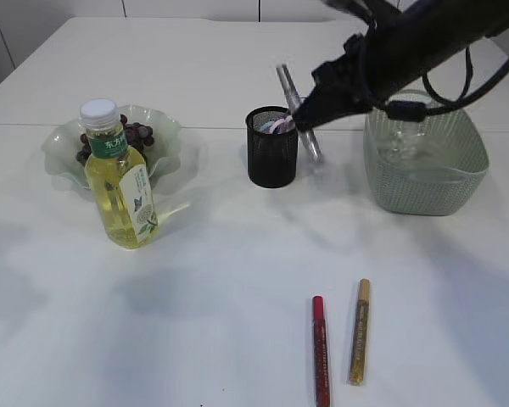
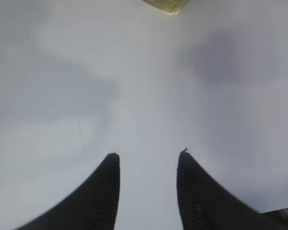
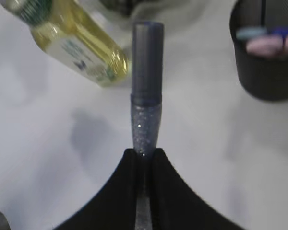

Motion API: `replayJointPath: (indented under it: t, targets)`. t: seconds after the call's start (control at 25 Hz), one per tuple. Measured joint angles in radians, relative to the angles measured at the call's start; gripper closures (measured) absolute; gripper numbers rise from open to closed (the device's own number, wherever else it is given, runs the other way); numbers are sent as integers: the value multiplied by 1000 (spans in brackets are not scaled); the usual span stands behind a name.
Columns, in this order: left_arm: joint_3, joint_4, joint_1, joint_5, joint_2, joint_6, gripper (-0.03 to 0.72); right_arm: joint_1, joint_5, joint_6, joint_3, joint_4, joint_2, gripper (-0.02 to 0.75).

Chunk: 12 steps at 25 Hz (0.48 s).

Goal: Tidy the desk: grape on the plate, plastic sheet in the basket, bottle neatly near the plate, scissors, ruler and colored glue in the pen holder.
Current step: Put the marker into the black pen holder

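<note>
My right gripper (image 1: 305,114) (image 3: 144,153) is shut on a silver glitter glue pen (image 1: 299,113) (image 3: 146,103), held tilted just right of and above the black mesh pen holder (image 1: 271,148) (image 3: 266,67), which holds pink-handled items. A red glue pen (image 1: 321,349) and a gold glue pen (image 1: 359,331) lie on the table at the front. The yellow bottle (image 1: 119,178) (image 3: 79,45) stands in front of the pale green plate (image 1: 165,136), which holds dark grapes (image 1: 140,134). My left gripper (image 2: 148,160) is open and empty over bare table.
A grey-green basket (image 1: 424,165) stands at the right with clear plastic inside it. My right arm reaches over it from the upper right. The table top is white.
</note>
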Motion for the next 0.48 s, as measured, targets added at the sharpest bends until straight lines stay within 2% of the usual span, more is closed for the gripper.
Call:
replayJointPath:
  t: [0.2, 0.48]
  targets:
    - [0, 0, 0, 7, 0, 0, 399, -47, -62, -184, -56, 305, 49, 687]
    - [0, -2, 0, 22, 0, 0, 399, -58, -150, -524, -70, 587, 117, 687]
